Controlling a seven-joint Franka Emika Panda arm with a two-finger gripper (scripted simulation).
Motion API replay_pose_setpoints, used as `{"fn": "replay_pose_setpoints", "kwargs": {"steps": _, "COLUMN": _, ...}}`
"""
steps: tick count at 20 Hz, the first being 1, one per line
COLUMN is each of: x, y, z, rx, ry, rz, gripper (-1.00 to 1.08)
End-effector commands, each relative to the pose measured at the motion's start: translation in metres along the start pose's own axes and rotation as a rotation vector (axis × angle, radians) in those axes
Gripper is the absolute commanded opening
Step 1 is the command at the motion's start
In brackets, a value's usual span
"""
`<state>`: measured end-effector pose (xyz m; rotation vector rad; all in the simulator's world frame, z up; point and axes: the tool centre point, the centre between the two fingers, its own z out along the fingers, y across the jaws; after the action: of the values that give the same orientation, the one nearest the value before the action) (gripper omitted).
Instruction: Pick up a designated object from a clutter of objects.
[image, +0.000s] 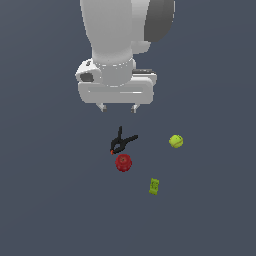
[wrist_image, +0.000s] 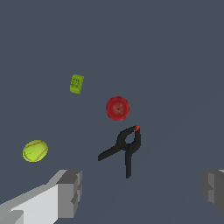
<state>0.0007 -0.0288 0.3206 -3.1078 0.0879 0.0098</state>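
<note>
The yellow-green tennis ball (image: 175, 141) lies on the dark floor at the exterior view's right; it also shows in the wrist view (wrist_image: 35, 150). My gripper (image: 118, 108) hangs open and empty above the floor, up and to the left of the ball in the exterior view. Its fingertips (wrist_image: 70, 192) show spread wide apart in the wrist view. The black spring clamp (image: 121, 141) lies just below the gripper in the exterior view, with the red round object (image: 123, 162) beside it.
A small flat yellow-green box (image: 154, 186) lies at the lower right of the clutter in the exterior view, and shows in the wrist view (wrist_image: 76, 83). The clamp (wrist_image: 124, 148) and red object (wrist_image: 117, 108) sit between the fingers' line of sight.
</note>
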Motion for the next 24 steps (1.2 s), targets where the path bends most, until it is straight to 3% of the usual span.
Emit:
{"fn": "replay_pose_setpoints", "kwargs": {"steps": 1, "x": 0.000, "y": 0.000, "z": 0.000, "rx": 0.000, "ry": 0.000, "rz": 0.000, "gripper": 1.00}}
{"fn": "replay_pose_setpoints", "kwargs": {"steps": 15, "x": -0.006, "y": -0.004, "z": -0.004, "rx": -0.029, "ry": -0.015, "rz": -0.050, "gripper": 1.00}}
{"fn": "replay_pose_setpoints", "kwargs": {"steps": 24, "x": 0.001, "y": -0.043, "z": 0.035, "rx": -0.050, "ry": -0.015, "rz": -0.156, "gripper": 1.00}}
